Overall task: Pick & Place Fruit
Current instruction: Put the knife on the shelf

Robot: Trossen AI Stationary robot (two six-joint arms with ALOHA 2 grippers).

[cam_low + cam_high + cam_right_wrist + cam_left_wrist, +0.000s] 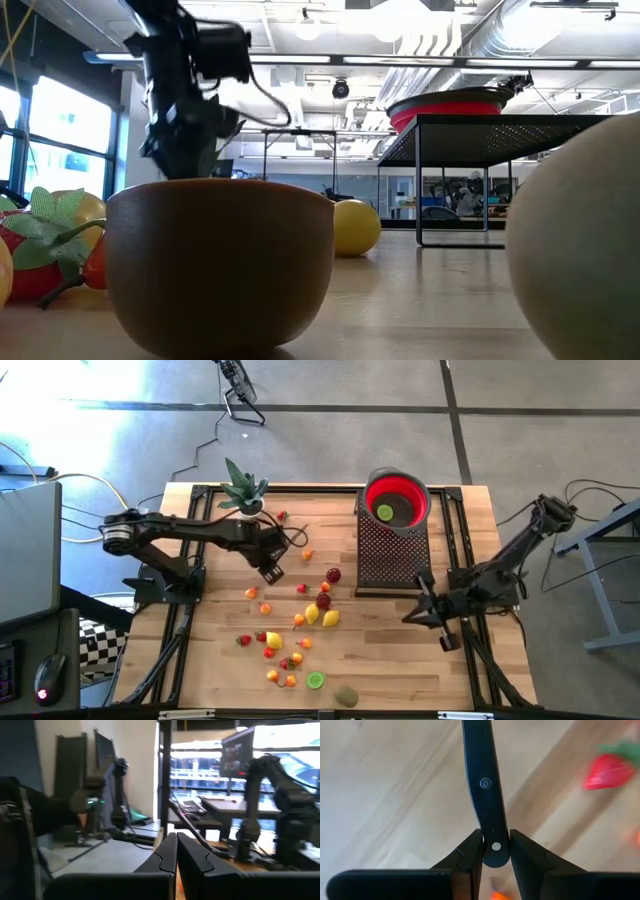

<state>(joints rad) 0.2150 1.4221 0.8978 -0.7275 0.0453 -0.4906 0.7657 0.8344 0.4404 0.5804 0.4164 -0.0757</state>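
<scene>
Several small toy fruits [300, 622], red, orange, yellow and green, lie scattered on the wooden table; a strawberry [609, 770] shows in the left wrist view. One green fruit [385, 512] lies in the red bowl [412, 495], which stands on a black mesh stand [392, 555]. My left gripper [272, 572] hangs over the table's left middle, pointing steeply down, shut on a dark long handle [482, 775] with two rivets. My right gripper [412, 616] is shut on nothing, raised beside the stand's near right corner. My left gripper [495, 840] pinches the dark handle by its rounded end [495, 854] between the two fingers. The fingers come from above, slanting down. The handle sticks out sideways from the fingertips, across their direction. Whether its other end touches the table does not show.
A green spiky potted plant [243, 490] stands at the far left of the table. A lime half [316, 680] and a brown-green fruit [346, 695] lie near the front edge. The arms' black frames run along both table sides.
</scene>
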